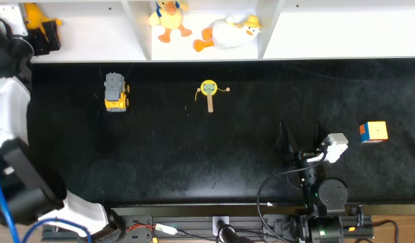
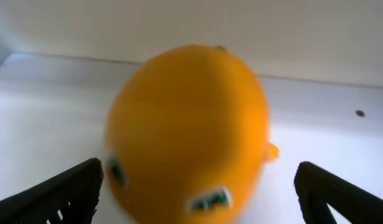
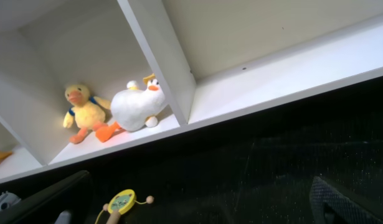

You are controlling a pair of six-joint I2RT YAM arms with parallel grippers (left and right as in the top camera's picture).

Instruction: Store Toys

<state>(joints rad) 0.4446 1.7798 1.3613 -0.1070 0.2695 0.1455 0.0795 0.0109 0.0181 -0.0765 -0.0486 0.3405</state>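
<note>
The main risk lies with the left tool (image 2: 198, 167). Its two fingers stand wide apart inside the left compartment of the white shelf (image 1: 143, 30), with a round orange toy (image 2: 188, 130) between them. One finger is just beside the toy's flank and may be brushing it; the other is apart from it. If the tool pulls out with any sideways drift, it could hook the toy and drag it out onto the black tabletop (image 1: 194, 162) — the rounded shape suggests it would roll easily. This tool is released and grips nothing. The toy appears to rest on the shelf floor.

The right tool (image 3: 200, 180) is also spread wide and empty, hanging over the tabletop and facing the shelf. Three toys on the tabletop are not yet stored: a toy truck (image 1: 116, 92), a small rattle drum (image 1: 209, 91) and a colour cube (image 1: 373, 131). The cube lies near the right arm — a hasty reach could knock it away.
</note>
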